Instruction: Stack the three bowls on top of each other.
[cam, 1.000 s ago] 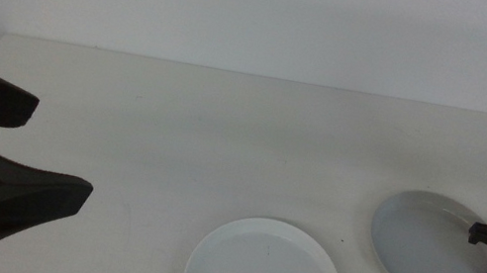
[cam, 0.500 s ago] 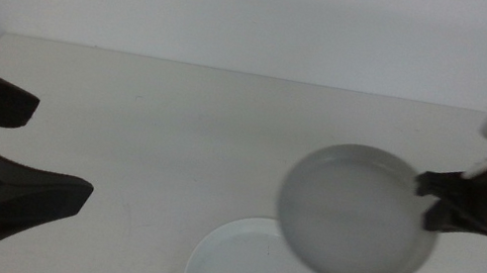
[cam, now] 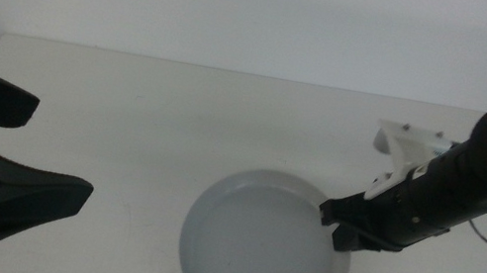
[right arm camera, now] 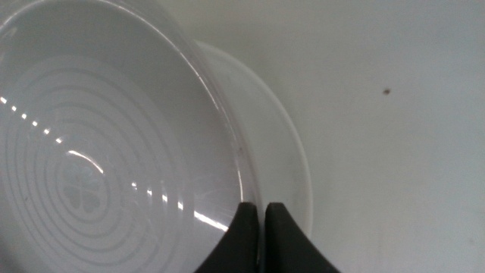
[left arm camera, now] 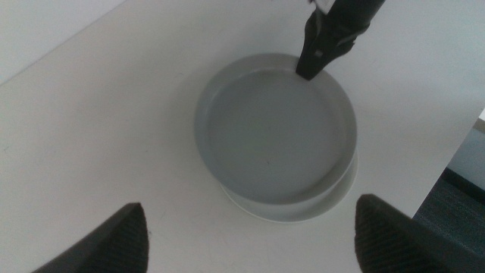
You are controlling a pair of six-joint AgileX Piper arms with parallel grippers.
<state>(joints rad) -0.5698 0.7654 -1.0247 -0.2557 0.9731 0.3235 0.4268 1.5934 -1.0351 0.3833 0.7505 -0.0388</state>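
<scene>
Two bowls are in view. A pale grey bowl (cam: 254,249) hangs slightly tilted just over a white bowl (left arm camera: 303,216) at the table's near middle, almost centred on it. Whether the two touch I cannot tell. My right gripper (cam: 334,223) comes in from the right and is shut on the grey bowl's right rim. The right wrist view shows its jaws (right arm camera: 259,208) pinching that rim, with the grey bowl (right arm camera: 114,152) above the white bowl's rim (right arm camera: 280,144). My left gripper (cam: 60,149) waits open at the left edge, apart from both bowls.
The white table (cam: 177,115) runs back to a pale wall. In the left wrist view the table's edge (left arm camera: 464,133) drops to a dark floor just beyond the bowls.
The right gripper lifted the grey bowl from the table's right side and carried it left over the white bowl. The left arm has not moved.
</scene>
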